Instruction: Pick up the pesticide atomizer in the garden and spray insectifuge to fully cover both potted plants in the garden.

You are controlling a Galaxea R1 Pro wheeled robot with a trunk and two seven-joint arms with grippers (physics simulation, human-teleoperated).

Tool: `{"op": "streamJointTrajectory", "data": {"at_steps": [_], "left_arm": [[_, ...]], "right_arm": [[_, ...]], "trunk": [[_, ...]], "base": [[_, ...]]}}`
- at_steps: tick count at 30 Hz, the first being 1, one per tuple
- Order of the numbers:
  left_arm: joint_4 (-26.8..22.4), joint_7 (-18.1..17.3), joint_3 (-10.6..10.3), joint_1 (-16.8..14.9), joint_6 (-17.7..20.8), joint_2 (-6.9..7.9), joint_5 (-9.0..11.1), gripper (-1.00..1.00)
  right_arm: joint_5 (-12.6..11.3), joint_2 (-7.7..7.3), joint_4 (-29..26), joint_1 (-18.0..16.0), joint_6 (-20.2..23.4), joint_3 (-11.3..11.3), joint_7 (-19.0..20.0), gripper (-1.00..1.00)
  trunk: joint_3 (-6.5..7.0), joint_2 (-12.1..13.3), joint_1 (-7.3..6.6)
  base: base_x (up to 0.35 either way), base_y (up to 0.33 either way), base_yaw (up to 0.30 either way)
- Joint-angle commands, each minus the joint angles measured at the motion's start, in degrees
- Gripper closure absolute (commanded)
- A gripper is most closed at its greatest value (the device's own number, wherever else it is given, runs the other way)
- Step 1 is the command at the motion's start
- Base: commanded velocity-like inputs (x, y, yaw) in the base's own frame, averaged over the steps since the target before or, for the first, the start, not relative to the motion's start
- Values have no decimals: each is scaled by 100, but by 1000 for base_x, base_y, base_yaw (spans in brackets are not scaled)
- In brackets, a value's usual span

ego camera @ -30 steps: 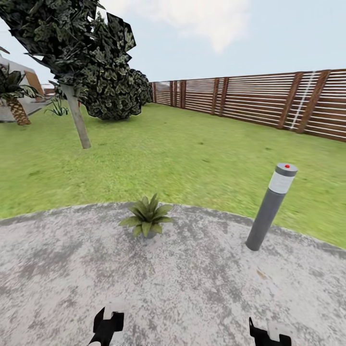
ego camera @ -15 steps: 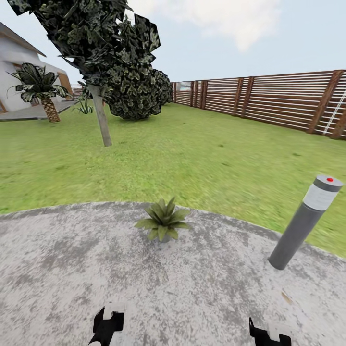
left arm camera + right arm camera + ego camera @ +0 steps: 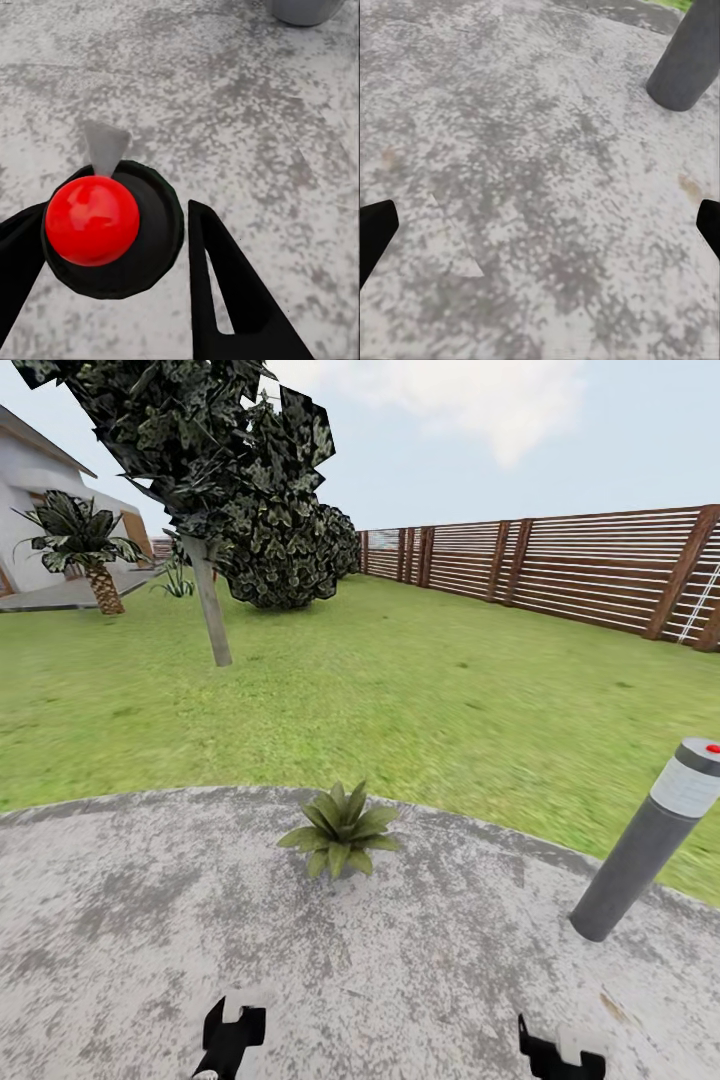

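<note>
Left gripper [image 3: 230,1040] clamped on the atomizer [image 3: 142,255]: dark round body topped by a red knob, seen end-on between the black fingers [image 3: 225,300], well to the left of the bollard [image 3: 640,850] and nearer the robot. Right gripper [image 3: 555,1050] spread wide, nothing between its tips, hanging over the patio [image 3: 150,900] just short of the bollard. One plant [image 3: 340,830] upright at the patio's far edge, well left of the bollard. Lawn [image 3: 420,700] and fence [image 3: 600,575] beyond the bollard.

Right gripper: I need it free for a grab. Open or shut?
Open. In the right wrist view the right gripper has its fingertips at opposite edges, with bare patio between them.
</note>
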Motion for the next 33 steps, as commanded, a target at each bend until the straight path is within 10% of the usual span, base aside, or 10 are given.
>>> {"op": "streamJointTrajectory", "data": {"at_steps": [1, 17, 18, 22, 26, 30, 31, 33], "left_arm": [[-28, -5, 37, -3, -13, -27, -60, 100], [-549, -426, -30, -392, 336, 330, -409, 100], [-664, -3892, -30, -1056, 787, 1012, -742, 100], [-669, -4864, -30, -1397, 1154, 1043, -1387, 100], [-678, -5844, -28, -1828, 1506, 956, -2536, 100], [-681, -6306, -29, -1940, 1890, 796, -3403, 100], [-681, -6352, -29, -1950, 1926, 738, -3579, 100], [-676, -6388, -71, -1957, 1960, 640, -3924, 100]], "right_arm": [[69, -17, -6, -5, -10, -4, -38, -100], [453, -61, -371, -25, 99, 302, 348, -100], [1049, -64, -1810, -40, 192, 322, 3019, -100], [1059, -67, -2161, -214, 760, 866, 3938, -100], [1043, -46, -2334, -361, 1065, 2152, 4173, -100], [1018, 19, -2348, -457, 1094, 2468, 4532, -100], [1005, 44, -2348, -540, 1101, 2485, 4745, 100], [994, 66, -2344, -660, 1108, 2498, 5042, 100]], "trunk": [[-5, -2, -1], [-5, -2, -1], [-5, -2, -1], [-5, -2, -1], [-5, -2, -1], [-5, -2, -1], [-5, -2, -1], [-5, -2, -1]], "base": [[0, 0, 0], [0, 0, 0], [0, 0, 0], [0, 0, 0], [0, 0, 0], [0, 0, 0], [0, 0, 0], [0, 0, 0]]}}
